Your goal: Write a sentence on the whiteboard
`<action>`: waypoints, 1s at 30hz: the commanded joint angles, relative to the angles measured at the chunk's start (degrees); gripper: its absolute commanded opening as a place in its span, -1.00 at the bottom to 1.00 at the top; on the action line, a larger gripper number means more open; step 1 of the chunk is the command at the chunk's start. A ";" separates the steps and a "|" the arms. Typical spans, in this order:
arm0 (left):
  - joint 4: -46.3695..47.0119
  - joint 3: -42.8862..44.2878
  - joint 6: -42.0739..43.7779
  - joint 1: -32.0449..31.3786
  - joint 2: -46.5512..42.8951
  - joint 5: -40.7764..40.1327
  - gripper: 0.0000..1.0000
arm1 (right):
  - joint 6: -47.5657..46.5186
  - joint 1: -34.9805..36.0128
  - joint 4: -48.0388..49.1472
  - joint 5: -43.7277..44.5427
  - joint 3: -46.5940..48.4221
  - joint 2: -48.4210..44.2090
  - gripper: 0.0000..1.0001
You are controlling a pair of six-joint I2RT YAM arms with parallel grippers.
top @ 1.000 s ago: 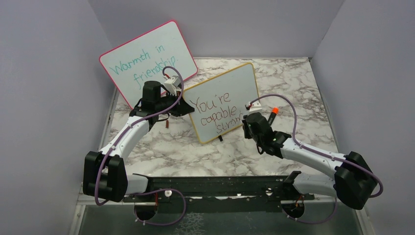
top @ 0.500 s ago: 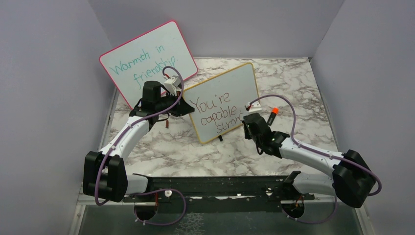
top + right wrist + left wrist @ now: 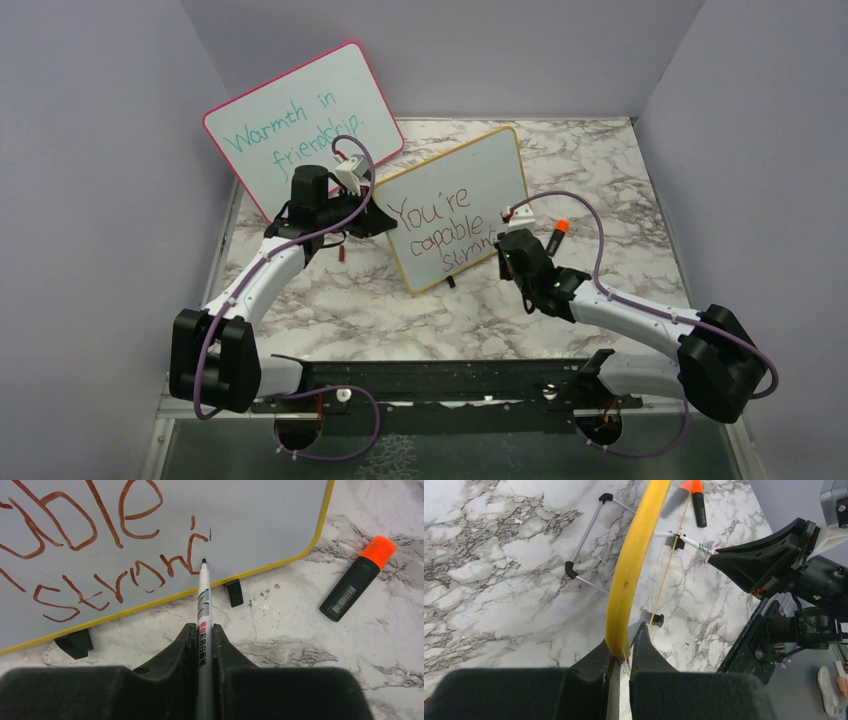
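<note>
The yellow-framed whiteboard [image 3: 470, 170] stands tilted mid-table on small black feet. It bears a red-brown sentence [image 3: 440, 228], "You're capable stron" with a part-drawn last letter, also seen close in the right wrist view [image 3: 105, 580]. My left gripper [image 3: 378, 218] is shut on the board's left frame edge [image 3: 626, 585]. My right gripper [image 3: 503, 250] is shut on a silver marker [image 3: 203, 610]. The marker's tip touches the board's bottom right, at the end of the last word.
A larger pink-framed board [image 3: 300, 120] with teal writing stands behind at the left. A black highlighter with an orange cap [image 3: 557, 234] lies on the marble right of the whiteboard, also in the right wrist view [image 3: 356, 579]. Grey walls enclose the table.
My right gripper has shifted slightly with the marker at the end of the last word. The left arm and the board have not moved.
</note>
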 commanded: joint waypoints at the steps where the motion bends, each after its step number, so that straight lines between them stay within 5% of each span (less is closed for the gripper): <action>1: -7.90 -1.59 9.65 1.68 1.99 -16.99 -1.00 | -1.00 -0.37 5.51 1.78 1.91 -0.23 -0.98; 30: -7.85 -1.43 9.51 1.68 1.99 -16.96 -1.00 | 0.90 -0.53 1.23 -1.00 2.81 0.54 -0.99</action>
